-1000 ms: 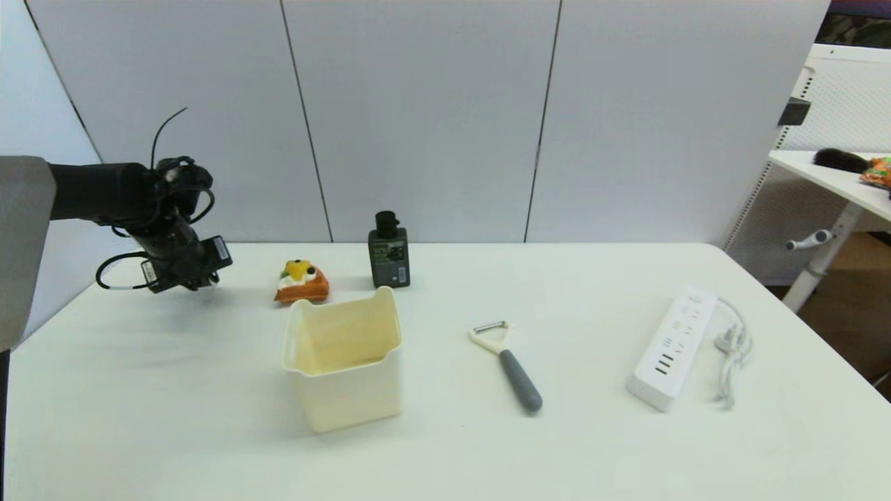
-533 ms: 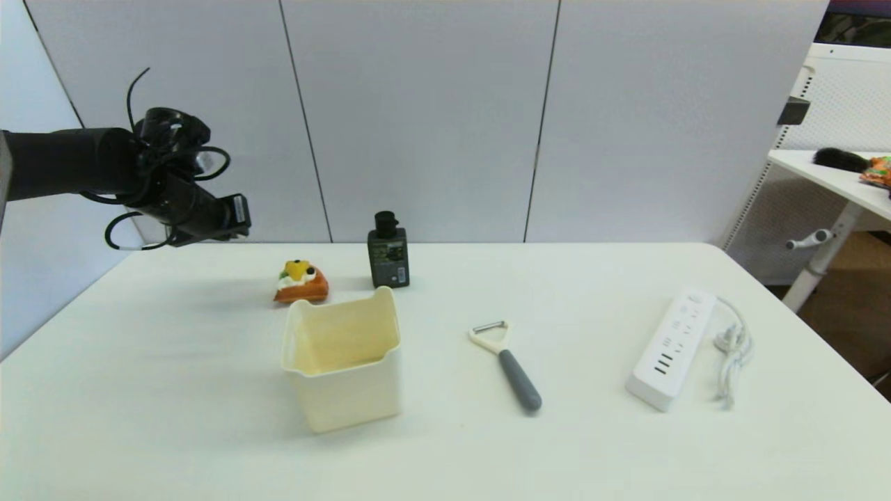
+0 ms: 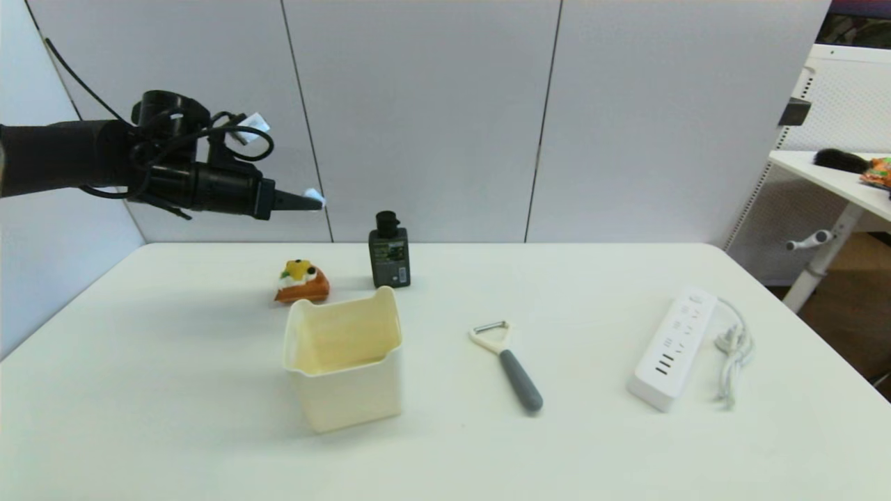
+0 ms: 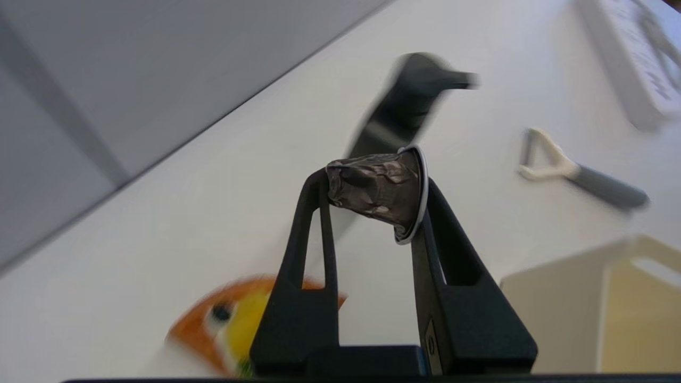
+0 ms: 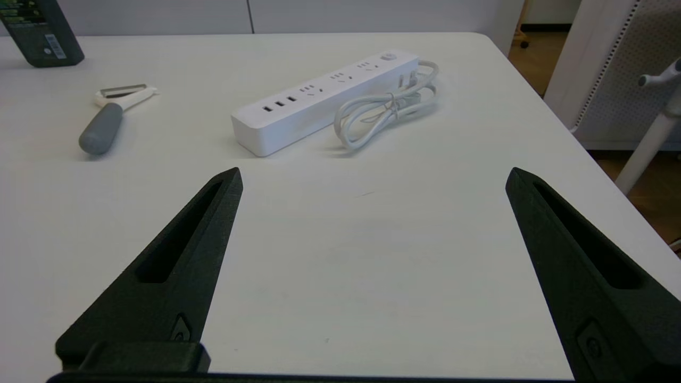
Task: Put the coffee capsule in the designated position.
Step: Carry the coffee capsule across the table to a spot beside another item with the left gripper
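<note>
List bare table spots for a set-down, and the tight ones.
Free: between peeler and power strip; the front strip of the table; left of the bin. Tight: behind the bin, where toy cake and bottle stand.

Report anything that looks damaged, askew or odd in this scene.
The coffee capsule looks crumpled: its dark body is dented and wrinkled, and it sits sideways in the left gripper, held in the air. The bin, pump bottle and peeler look ordinary.

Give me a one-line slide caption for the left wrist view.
Left gripper pinches the coffee capsule in the air above the table, with the cream bin off to one side below.
</note>
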You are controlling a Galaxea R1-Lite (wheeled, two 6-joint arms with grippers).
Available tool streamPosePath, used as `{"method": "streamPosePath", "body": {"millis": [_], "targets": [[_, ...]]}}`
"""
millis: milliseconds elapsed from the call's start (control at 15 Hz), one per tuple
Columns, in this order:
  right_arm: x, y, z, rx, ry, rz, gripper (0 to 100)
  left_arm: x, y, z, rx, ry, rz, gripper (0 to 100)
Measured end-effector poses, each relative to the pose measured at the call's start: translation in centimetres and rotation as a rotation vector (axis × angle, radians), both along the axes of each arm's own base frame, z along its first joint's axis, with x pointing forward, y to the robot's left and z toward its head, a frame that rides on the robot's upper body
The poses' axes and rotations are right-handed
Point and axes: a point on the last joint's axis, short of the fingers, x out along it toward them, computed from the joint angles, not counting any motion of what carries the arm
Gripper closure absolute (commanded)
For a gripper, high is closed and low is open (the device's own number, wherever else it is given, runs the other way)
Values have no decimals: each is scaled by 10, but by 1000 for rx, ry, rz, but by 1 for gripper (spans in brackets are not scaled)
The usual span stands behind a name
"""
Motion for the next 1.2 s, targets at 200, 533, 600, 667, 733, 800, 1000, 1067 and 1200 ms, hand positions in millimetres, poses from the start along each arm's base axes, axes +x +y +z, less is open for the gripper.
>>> {"method": "streamPosePath", "body": {"millis": [200,533,600,667,733,800,1000,1067,1200], "targets": [[0,0,0,0,0,0,0,6,-18,-10,68,-154,-152,100],[0,0,0,0,0,1,0,26,-31,-30,135,-280,-233,100],[0,0,0,0,0,0,0,30,-31,-32,136,-289,-227,100],[0,0,0,0,0,0,0,34,-31,-35,139,-299,-218,100],[0,0,0,0,0,0,0,39,-31,-39,137,-304,-207,100],[0,0,0,0,0,0,0,43,-31,-40,132,-311,-188,100],[0,0,0,0,0,0,0,56,-29,-41,89,-339,-123,100],[0,0,0,0,0,0,0,60,-29,-41,67,-347,-104,100],[0,0,0,0,0,0,0,66,-31,-45,33,-351,-85,100]]}}
